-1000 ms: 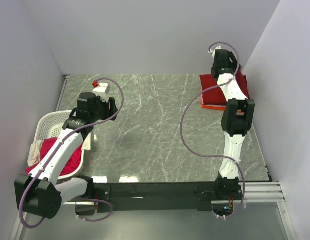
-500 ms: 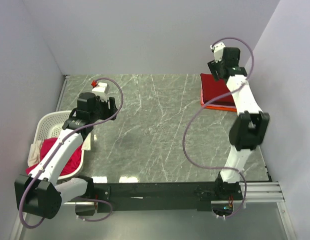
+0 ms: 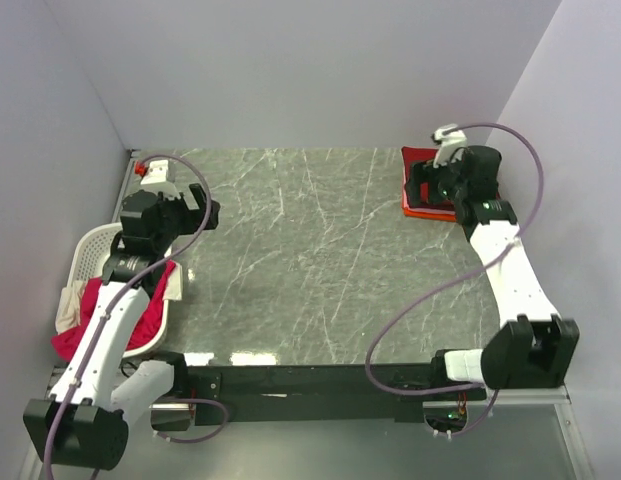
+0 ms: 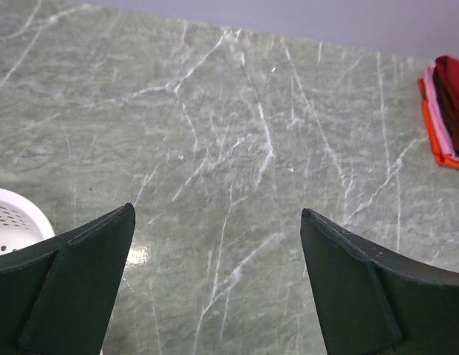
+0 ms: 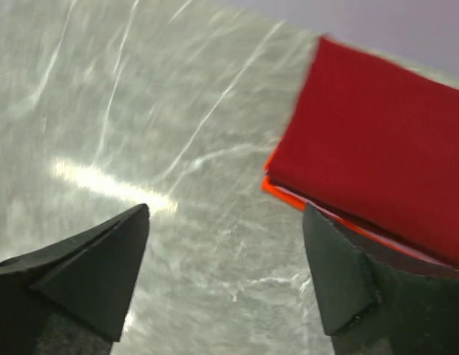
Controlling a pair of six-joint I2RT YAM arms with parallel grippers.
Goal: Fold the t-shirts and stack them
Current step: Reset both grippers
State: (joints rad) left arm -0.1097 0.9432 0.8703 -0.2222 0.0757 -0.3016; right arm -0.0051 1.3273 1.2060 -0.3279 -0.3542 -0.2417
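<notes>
Two grippers are shown with their fingers spread wide and nothing held between them. The left gripper (image 3: pixel 198 212) is held above the green-grey marbled tabletop (image 3: pixel 310 270), just beside the white lattice basket (image 3: pixel 90 250) at the table's left edge. In the left wrist view only bare tabletop is seen in its gap (image 4: pixel 218 281), with a piece of the basket rim (image 4: pixel 11 222) at the lower left.

A magenta-pink t-shirt (image 3: pixel 140 325) is bunched inside the basket and is spilled over its rim. A cream t-shirt (image 3: pixel 68 305) is draped over the basket's outer left side.

The right gripper (image 3: pixel 422 185) is held over the far right corner of the table, at the folded stack. A dark red t-shirt (image 3: pixel 420 162) is laid flat on top of that stack, and an orange t-shirt (image 3: pixel 420 212) is seen at the bottom edge. In the right wrist view, which is slightly blurred, the gripper's gap (image 5: pixel 222 274) is placed over the tabletop just beside the stack's corner; the dark red t-shirt (image 5: pixel 377 140) is shown above the thin orange edge (image 5: pixel 277 188), with a pale layer between them. From the left wrist view the stack (image 4: pixel 445 96) is seen at the far right edge.
</notes>
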